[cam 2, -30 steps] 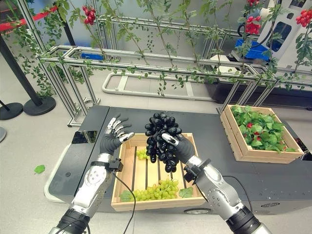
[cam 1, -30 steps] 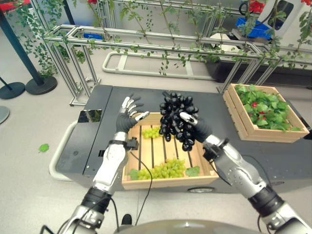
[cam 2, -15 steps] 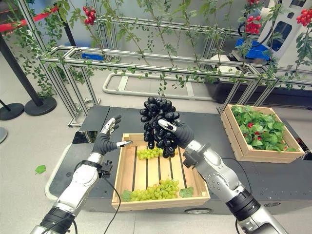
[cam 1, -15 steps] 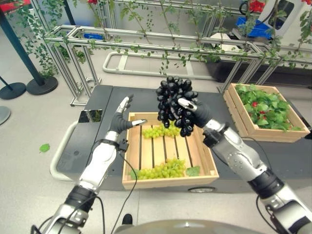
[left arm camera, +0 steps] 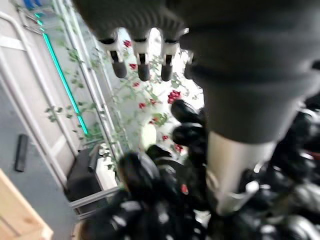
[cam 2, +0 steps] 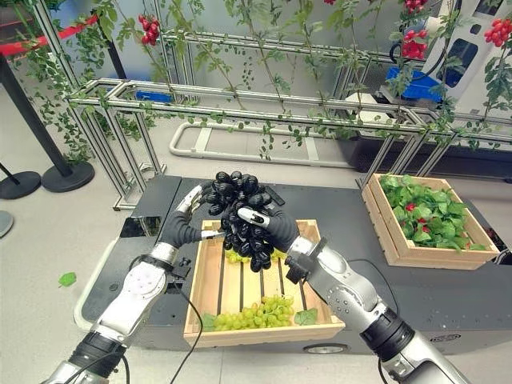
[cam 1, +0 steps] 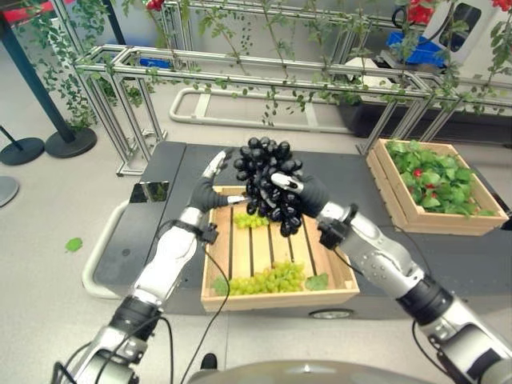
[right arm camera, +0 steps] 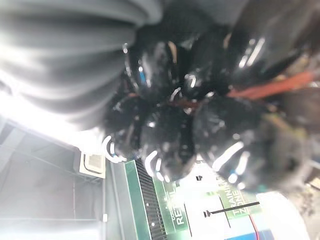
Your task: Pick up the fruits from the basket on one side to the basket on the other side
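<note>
A large bunch of black grapes (cam 1: 266, 181) hangs in the air over the far left part of the slatted wooden crate (cam 1: 340, 264). My right hand (cam 1: 309, 194) is shut on the bunch from its right side, and the grapes (right arm camera: 200, 115) press close against the palm. My left hand (cam 1: 206, 193) is open at the bunch's left side, fingers (left arm camera: 142, 65) straight and pointing up, thumb toward the grapes. Two bunches of green grapes lie in the crate, one at the far end (cam 1: 250, 218) and one at the near end (cam 1: 270, 279).
A second wooden crate (cam 1: 392, 196) holding green leaves and red fruit stands at the right on the dark platform (cam 1: 160, 172). A metal frame (cam 1: 240, 68) with hanging vines runs behind. A black post base (cam 1: 70, 140) stands on the floor at the left.
My right hand has carried the black grapes left and a little higher, toward my left hand. The left hand has opened wider at the bunch's left side.
</note>
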{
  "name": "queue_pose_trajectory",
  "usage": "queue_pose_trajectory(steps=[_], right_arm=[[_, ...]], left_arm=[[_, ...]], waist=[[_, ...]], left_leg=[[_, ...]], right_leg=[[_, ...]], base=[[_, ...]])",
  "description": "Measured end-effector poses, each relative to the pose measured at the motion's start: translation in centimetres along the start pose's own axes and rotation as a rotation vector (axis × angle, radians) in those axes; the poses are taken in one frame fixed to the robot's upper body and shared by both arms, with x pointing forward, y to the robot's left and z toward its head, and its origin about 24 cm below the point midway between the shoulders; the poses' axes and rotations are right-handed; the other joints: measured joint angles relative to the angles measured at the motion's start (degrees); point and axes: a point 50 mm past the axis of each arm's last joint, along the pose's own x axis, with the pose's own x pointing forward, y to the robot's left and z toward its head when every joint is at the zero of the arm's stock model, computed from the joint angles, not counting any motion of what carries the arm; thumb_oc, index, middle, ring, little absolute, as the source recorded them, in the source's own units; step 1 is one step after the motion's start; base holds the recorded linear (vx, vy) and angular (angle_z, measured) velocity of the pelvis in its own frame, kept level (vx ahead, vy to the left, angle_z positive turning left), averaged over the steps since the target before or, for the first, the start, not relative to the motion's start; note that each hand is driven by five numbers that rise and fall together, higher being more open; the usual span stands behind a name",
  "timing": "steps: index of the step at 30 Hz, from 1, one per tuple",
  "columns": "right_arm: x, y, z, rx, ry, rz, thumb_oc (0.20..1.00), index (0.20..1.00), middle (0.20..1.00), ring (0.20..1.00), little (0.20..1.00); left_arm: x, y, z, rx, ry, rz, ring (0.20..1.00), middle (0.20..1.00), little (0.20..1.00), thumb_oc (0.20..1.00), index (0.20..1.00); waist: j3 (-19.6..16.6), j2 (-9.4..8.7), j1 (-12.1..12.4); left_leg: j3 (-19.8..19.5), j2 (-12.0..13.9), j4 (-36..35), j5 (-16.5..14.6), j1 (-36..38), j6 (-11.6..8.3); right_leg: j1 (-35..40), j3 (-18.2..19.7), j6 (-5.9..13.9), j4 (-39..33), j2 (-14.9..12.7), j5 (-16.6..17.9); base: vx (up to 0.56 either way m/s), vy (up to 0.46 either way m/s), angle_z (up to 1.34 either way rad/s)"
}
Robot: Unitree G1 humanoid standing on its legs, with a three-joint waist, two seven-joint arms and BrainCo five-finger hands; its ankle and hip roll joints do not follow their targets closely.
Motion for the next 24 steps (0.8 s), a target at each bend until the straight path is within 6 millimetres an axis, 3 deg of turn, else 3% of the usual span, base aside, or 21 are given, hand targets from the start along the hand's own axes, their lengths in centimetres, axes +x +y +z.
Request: queue_pose_trajectory(steps=[5, 24], right_arm=[[0.0, 0.3, -0.8, 0.021, 0.047, 0.011, 0.200, 0.200, 0.200, 0.200, 0.200], [-0.8, 0.1, -2.1, 0.092, 0.067, -0.027, 0.200, 0.200, 0.200, 0.200, 0.200]], left_arm=[[0.6, -0.7, 0.9, 0.000, -0.039, -0.037, 1.000, 1.000, 1.000, 1.000, 1.000], [0.5, -1.2, 0.6, 0.063, -0.026, -0.081, 1.000, 1.000, 1.000, 1.000, 1.000]], waist=[[0.0, -0.01, -0.1], [-0.2, -0.06, -0.2]], left_leg=[[0.0, 0.0, 0.0, 0.0, 0.0, 0.00], [-0.4, -0.1, 0.4, 0.0, 0.0, -0.01]], right_leg=[[0.0, 0.0, 0.00, 0.0, 0.0, 0.0], [0.6, -0.5, 0.01, 0.1, 0.0, 0.0]], base=[[0.00, 0.000, 0.00], [0.00, 0.000, 0.00]])
